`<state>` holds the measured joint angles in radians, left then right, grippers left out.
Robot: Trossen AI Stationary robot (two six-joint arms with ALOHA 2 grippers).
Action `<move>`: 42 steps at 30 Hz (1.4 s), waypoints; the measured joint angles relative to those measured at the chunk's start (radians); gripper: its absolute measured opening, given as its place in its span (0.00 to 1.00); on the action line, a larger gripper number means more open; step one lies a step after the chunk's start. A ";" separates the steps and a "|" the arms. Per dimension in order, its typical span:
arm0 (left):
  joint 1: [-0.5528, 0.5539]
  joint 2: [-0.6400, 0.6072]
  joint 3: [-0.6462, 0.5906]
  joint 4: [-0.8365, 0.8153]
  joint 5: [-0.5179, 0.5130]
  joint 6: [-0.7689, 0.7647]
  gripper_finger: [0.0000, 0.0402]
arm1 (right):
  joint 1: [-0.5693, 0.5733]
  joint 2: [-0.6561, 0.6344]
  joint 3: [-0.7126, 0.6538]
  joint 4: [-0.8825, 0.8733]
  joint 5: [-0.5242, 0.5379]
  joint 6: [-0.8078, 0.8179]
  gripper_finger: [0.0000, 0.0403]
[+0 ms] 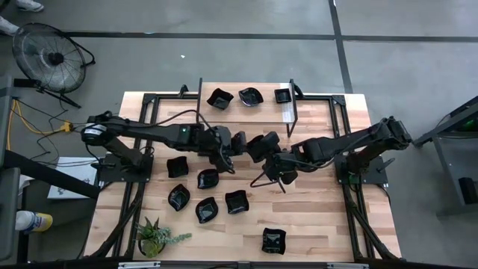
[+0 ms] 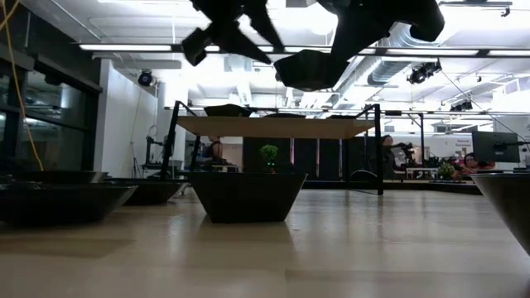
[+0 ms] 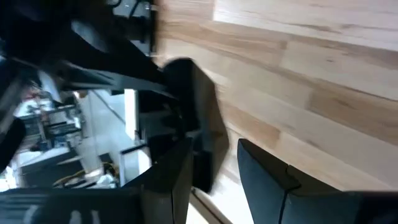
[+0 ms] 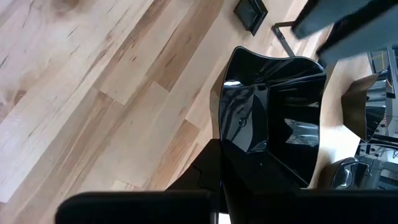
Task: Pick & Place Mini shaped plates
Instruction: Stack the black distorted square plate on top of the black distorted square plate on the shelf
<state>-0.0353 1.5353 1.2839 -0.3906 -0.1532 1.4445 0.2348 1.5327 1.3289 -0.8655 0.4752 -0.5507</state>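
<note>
Holding a glossy black rounded-square mini plate (image 4: 273, 118) clamped by its rim, the right gripper (image 1: 278, 166) hangs over the middle of the light wooden table (image 1: 328, 217), well clear of the surface, so this looks like the carry part of a pick and place. The left gripper (image 1: 228, 149) sits just beside it, jaws spread, nothing I can see between its fingers (image 3: 267, 180), and in its wrist view the dark plate edge (image 3: 199, 124) is right ahead of them. Could be a handoff, could just be two arms crowding each other, honestly can't tell. Below and to the left-arm side of the tools lies a cluster of loose black mini dishes (image 1: 213, 196), one more (image 1: 273, 240) sits alone nearer the front edge, and three dishes (image 1: 250, 96) are already on the raised wooden shelf (image 1: 246, 108) beyond both grippers. My guess is the next move calls for handing the held plate to the left gripper, keeping the right one shut until the left has closed on it.
</note>
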 joint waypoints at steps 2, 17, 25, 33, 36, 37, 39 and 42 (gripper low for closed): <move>0.000 0.010 0.002 0.011 -0.007 0.017 0.30 | 0.000 0.000 0.000 0.000 -0.002 0.000 0.00; 0.002 0.037 0.001 0.042 0.013 0.026 0.30 | 0.000 0.000 0.000 0.009 -0.010 0.000 0.00; 0.002 0.057 0.000 0.056 0.005 0.025 0.30 | 0.000 0.000 0.000 0.010 -0.011 0.002 0.00; 0.002 0.057 0.000 0.077 -0.014 0.025 0.30 | 0.000 0.000 -0.001 0.009 -0.014 0.001 0.00; 0.002 0.057 0.000 0.077 -0.015 0.019 0.28 | 0.000 0.000 -0.001 0.009 -0.014 0.001 0.00; 0.002 0.057 0.000 0.076 -0.015 0.017 0.27 | 0.000 0.000 -0.001 0.009 -0.014 0.001 0.00; 0.002 0.057 0.000 0.076 -0.014 0.017 0.23 | 0.000 0.000 -0.001 0.009 -0.014 0.001 0.00; 0.002 0.057 0.000 0.073 -0.015 0.017 0.16 | 0.000 0.000 -0.001 0.009 -0.014 0.001 0.00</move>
<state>-0.0334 1.5921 1.2839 -0.3172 -0.1680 1.4614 0.2352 1.5326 1.3280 -0.8567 0.4610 -0.5495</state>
